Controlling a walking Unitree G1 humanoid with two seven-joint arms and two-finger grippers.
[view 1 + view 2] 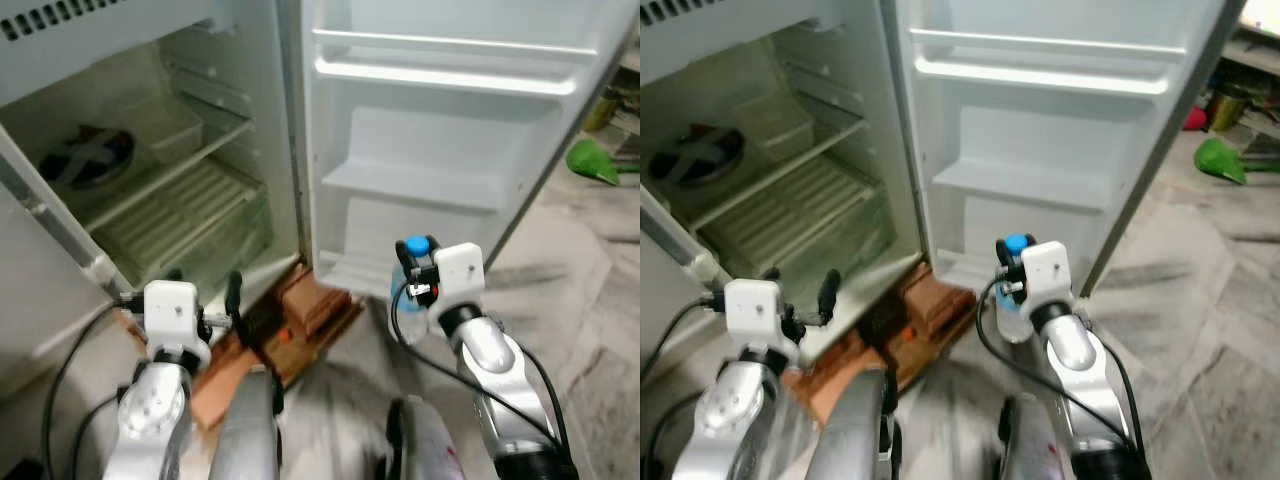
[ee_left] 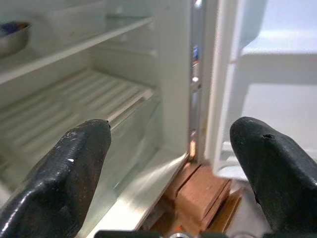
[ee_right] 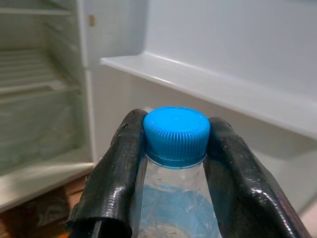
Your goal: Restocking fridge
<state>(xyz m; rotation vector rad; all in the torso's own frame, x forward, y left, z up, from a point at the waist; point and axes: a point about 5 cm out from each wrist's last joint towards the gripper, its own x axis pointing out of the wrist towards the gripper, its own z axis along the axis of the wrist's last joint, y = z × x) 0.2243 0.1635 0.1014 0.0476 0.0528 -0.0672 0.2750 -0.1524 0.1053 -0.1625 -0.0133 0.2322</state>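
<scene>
A clear plastic bottle with a blue cap (image 3: 176, 130) is clamped in the right gripper (image 1: 418, 272) before the white door shelf (image 1: 412, 186); lifting onto it is called for next. The left gripper (image 2: 168, 173) is held wide open, empty.

Right pincer (image 3: 174, 163) grips blue-capped bottle (image 3: 177, 148) near door shelf (image 3: 208, 87).

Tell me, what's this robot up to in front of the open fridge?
It is restocking the fridge. Its right hand is shut on a clear bottle with a blue cap, held upright in front of the open door's shelves. Its left hand is open and holds nothing, pointed at the lower part of the fridge. A dark dish sits on an inner shelf.
</scene>
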